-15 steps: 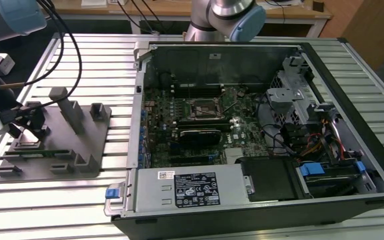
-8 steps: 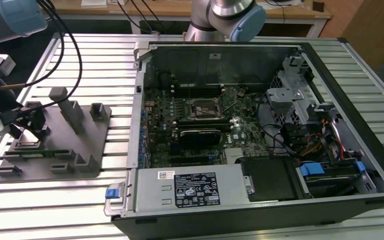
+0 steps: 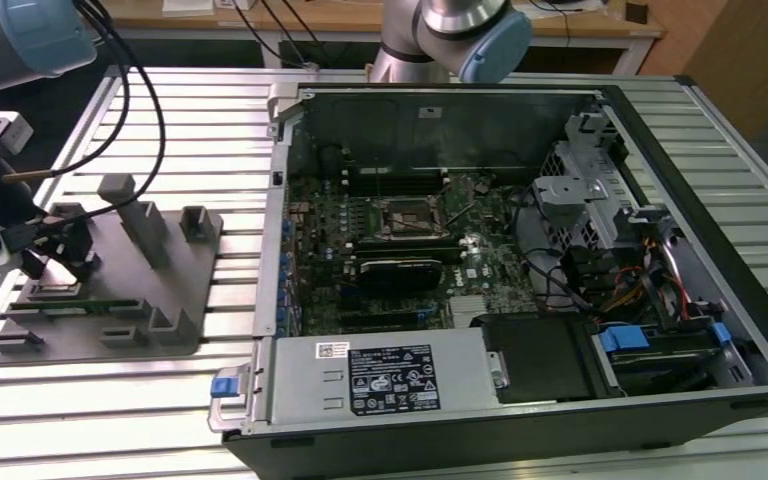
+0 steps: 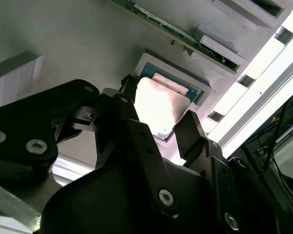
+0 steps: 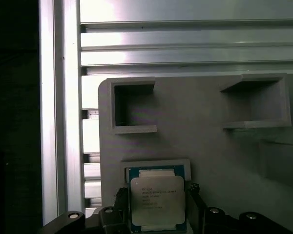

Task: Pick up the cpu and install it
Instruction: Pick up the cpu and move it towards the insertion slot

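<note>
Gripper [image 5: 156, 191] astride cpu [image 5: 157, 204], poss. gripping it, cpu in tray [image 5: 205, 151] recess

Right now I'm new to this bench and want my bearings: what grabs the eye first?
The open computer case, circuit board exposed, lies at the exterior view's middle and right. At that view's left, the tool hangs over a shiny square cpu in a recess of the grey tray.
</note>
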Robot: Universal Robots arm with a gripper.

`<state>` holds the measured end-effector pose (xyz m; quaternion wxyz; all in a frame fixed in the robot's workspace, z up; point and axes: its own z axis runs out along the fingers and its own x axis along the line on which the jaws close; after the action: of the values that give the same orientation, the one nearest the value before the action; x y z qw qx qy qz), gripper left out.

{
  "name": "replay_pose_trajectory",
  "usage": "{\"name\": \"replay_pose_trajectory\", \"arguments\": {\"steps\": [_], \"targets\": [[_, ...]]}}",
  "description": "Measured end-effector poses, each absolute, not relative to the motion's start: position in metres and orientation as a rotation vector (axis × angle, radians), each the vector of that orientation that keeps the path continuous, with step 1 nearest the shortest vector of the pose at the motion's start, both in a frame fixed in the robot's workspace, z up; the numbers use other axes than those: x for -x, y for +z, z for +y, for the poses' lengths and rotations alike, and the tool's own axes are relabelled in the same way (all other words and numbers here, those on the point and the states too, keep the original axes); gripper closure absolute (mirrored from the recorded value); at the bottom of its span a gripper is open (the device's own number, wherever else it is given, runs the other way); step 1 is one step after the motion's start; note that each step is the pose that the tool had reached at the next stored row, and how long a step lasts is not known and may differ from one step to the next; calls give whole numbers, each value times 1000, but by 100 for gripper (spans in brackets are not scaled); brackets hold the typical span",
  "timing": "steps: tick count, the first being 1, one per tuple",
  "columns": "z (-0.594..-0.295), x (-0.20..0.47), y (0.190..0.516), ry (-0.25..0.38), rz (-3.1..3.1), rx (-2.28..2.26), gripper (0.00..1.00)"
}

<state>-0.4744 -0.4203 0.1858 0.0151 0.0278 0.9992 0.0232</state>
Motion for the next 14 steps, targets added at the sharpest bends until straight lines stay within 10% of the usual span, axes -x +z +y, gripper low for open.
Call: {"name": "replay_pose_trajectory", "arguments": {"steps": [14], "targets": [[-420, 474, 182, 79, 3109, -87, 41]]}}
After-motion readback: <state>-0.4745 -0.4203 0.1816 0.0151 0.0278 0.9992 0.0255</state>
